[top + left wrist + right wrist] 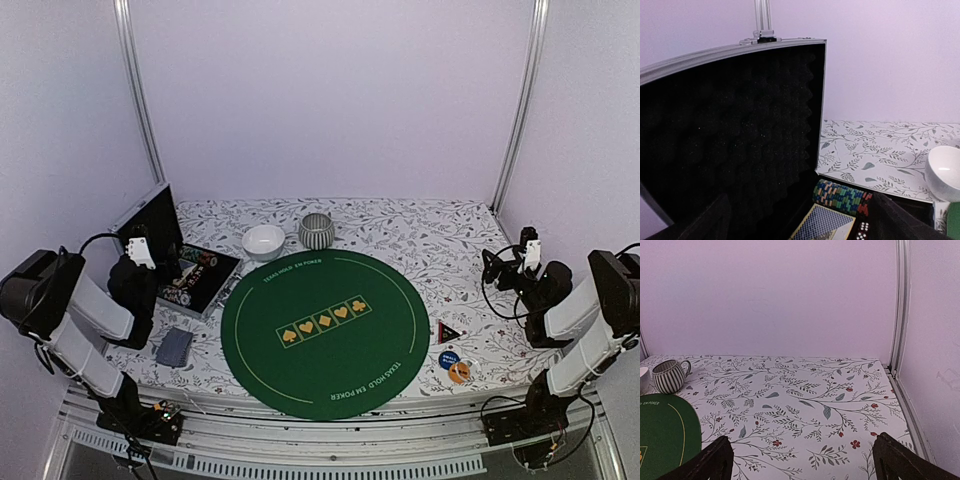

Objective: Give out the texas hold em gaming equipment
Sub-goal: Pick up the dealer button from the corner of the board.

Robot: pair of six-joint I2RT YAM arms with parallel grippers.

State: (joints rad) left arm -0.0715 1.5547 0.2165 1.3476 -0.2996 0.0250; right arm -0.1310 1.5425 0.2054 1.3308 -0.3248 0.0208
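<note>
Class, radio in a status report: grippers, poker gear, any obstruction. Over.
Left gripper and right gripper open, empty. Chips in open case; card deck left of mat, discs right. Case lid obstructing left gripper.

We note the open case's upright lid (730, 130) close before the left gripper (140, 252), blocking its way to the far-left corner; chip rows (840, 196) crowd the tray beneath. White bowl (263, 241) and striped mug (316, 231) stand side by side just beyond the green mat (325, 330). Right of the mug we see open floral cloth (805, 405) running to the corner post (900, 305). Low on the near right: triangle (447, 332), blue disc (449, 358), orange disc (459, 373)
</note>
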